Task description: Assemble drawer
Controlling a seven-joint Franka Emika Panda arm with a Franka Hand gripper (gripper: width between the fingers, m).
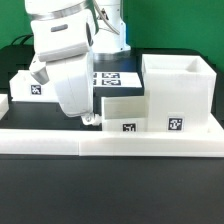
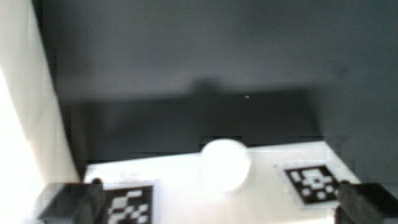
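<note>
My gripper (image 1: pixel 88 118) hung tilted over the end of the tray (image 1: pixel 125 104) that lay toward the exterior view's left. My fingers (image 2: pixel 71 205) stood wide apart, one at each side of the tray's knob face, and they clamped nothing. Whether they touched the tray I could not tell.

The tray lay with its long axis along the wall (image 1: pixel 150 143), just behind it. Its far end met the shell (image 1: pixel 176 92) or came very close to it. In the wrist view the knob (image 2: pixel 222 163) pointed toward the camera, with one tag at each side of it.

The shell stood at the exterior view's right, taller than the tray, with its open side up and a tag on the side that faced the wall. The other tray (image 1: pixel 27 84) sat at the exterior view's left, partly hidden behind the gripper, with a tag on its near side. Where its knob pointed I could not see. The marker board (image 1: pixel 110 76) lay flat behind the tray.

All of this stood on a black, matte table (image 1: pixel 110 190). The wall was low, white and long, and it crossed the exterior view from side to side. The backdrop behind was green, and I could make out a black cable there.
</note>
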